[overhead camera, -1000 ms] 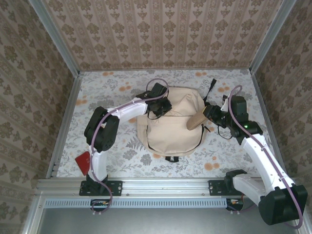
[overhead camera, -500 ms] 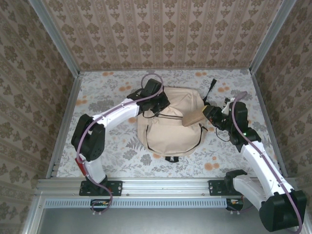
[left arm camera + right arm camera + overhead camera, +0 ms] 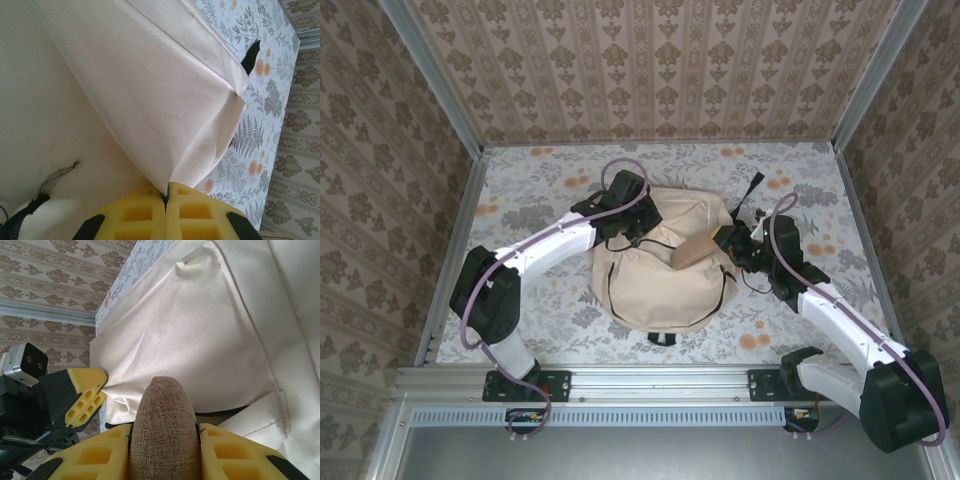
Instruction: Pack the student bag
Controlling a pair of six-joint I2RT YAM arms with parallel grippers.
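Note:
The student bag [image 3: 660, 280], a large cream backpack, lies in the middle of the table. My left gripper [image 3: 642, 228] is at its upper left edge, shut on a fold of the cream fabric [image 3: 150, 100], which it holds lifted; the yellow fingers meet at the pinch [image 3: 166, 196]. My right gripper [image 3: 722, 244] is shut on a tan woven pencil case [image 3: 692, 252] that points left over the bag's top. In the right wrist view the pencil case [image 3: 162, 425] sits between the yellow fingers [image 3: 227, 452], aimed at the bag [image 3: 200, 340], where a dark slit shows under the lifted flap.
A black strap with a buckle [image 3: 752, 186] trails from the bag's far right corner. The floral tablecloth [image 3: 540, 180] is boxed in by patterned walls and metal rails [image 3: 450, 260]. The left gripper's yellow finger [image 3: 80, 395] is close to the pencil case's tip.
The left gripper has moved up, pulling the bag's flap and dragging the bag slightly left. The right gripper has carried the pencil case left and lower over the bag.

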